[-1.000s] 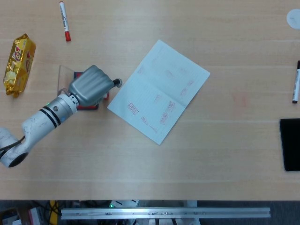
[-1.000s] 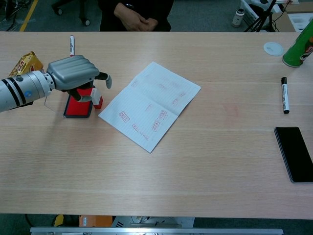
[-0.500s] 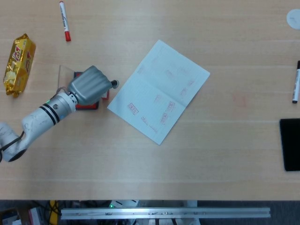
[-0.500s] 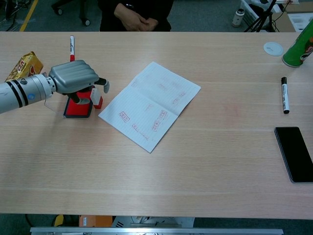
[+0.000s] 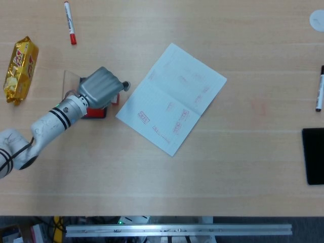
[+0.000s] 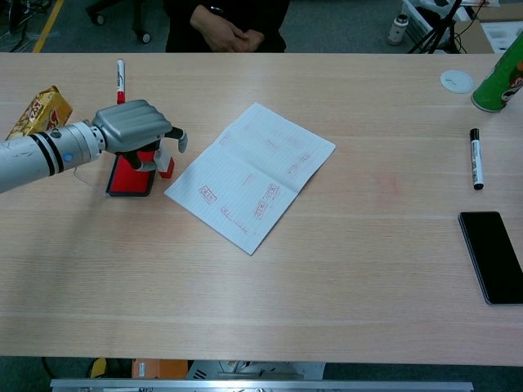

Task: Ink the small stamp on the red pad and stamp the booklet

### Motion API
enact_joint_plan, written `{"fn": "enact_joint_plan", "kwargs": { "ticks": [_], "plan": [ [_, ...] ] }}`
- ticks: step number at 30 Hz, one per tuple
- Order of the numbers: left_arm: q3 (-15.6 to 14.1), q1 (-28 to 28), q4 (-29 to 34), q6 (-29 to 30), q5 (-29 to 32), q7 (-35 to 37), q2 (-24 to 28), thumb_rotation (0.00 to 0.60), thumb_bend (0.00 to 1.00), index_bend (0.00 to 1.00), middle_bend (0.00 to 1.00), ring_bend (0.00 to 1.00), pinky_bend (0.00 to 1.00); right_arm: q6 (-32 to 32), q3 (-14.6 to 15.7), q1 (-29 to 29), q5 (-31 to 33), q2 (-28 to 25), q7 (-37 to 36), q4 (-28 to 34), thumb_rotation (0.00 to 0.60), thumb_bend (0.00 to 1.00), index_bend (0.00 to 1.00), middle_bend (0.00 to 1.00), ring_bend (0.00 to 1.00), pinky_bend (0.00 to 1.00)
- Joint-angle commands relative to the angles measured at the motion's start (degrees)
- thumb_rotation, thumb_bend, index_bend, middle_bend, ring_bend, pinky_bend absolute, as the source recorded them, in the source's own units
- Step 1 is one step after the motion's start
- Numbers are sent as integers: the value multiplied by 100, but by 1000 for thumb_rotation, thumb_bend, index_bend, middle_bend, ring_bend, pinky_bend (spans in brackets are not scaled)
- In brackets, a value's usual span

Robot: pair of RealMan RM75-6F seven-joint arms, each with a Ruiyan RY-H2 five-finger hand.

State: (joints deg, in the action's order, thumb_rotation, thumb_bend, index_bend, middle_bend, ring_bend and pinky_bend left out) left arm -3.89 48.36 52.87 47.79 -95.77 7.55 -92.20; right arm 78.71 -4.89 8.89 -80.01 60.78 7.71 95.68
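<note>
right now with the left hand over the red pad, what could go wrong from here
The left hand hides most of the small stamp, so a weak grasp could tip it beside the red pad. The booklet lies loose and already bears red marks; a new press could overlap them or shift the pages.

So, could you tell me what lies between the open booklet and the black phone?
Only bare wooden table between the white booklet and black phone, per the chest view.

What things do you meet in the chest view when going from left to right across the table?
Snack packet → left hand over the red pad → booklet → black marker → phone.
</note>
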Motion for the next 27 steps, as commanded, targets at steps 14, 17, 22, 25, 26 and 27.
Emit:
{"fn": "enact_joint_plan", "kwargs": {
  "ticks": [14,17,22,25,26,27],
  "plan": [
    [100,72,53,-243,343,-696,-18,600,243,434,1000,996,1000,-23,22,-29,-16,-9,-157,-108,600,189,368,415,369,468],
    [102,72,91,-297,405,-754,-8,600,243,442,1000,996,1000,-20,24,-33,-24,-11,-177,-116,600,189,368,415,369,468],
    [135,72,171,-345,509,-908,-5,600,244,459,1000,996,1000,-22,37,-40,-56,-20,-219,-127,600,189,368,415,369,468],
    [147,78,225,-395,568,-990,14,600,243,465,1000,996,1000,-29,53,-48,-77,-34,-259,-131,600,189,368,415,369,468],
    [151,80,263,-422,596,-1009,30,600,243,469,1000,996,1000,-30,58,-52,-84,-39,-275,-135,600,189,368,415,369,468],
    [153,81,295,-440,614,-1025,46,600,243,475,1000,996,1000,-29,60,-54,-89,-42,-285,-138,600,189,368,415,369,468]
  ]
}}
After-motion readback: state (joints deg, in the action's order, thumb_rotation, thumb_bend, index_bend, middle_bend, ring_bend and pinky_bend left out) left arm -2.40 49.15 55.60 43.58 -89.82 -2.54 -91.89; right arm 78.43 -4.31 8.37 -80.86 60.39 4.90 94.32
